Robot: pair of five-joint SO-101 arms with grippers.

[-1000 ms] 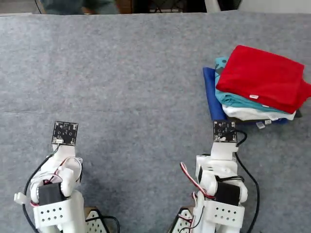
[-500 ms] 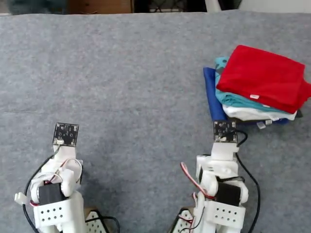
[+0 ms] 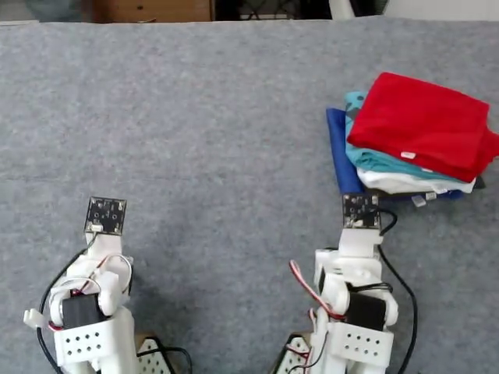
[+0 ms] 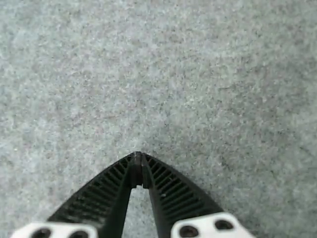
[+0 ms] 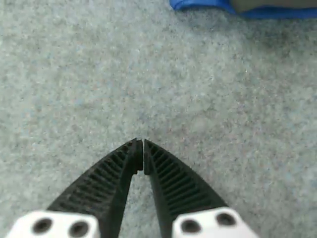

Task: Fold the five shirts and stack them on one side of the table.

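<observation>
A stack of folded shirts lies at the table's right side, with a red shirt (image 3: 425, 125) on top, then a teal shirt (image 3: 374, 160), a white shirt (image 3: 405, 183) and a blue shirt (image 3: 340, 152) at the bottom. Both arms are drawn back at the near edge. My left gripper (image 4: 137, 157) is shut with nothing in it, above bare grey cloth. My right gripper (image 5: 139, 145) is shut and empty too, a short way in front of the blue shirt's edge (image 5: 208, 6). The right arm (image 3: 355, 265) sits just below the stack, the left arm (image 3: 90, 288) at the near left.
A grey felt cover (image 3: 203, 132) spreads over the whole table. Cables (image 3: 401, 288) trail beside the right arm's base. Dark furniture (image 3: 156, 9) stands beyond the far edge.
Neither arm nor the shirt stack has moved. A person at the far edge has moved to the left.
</observation>
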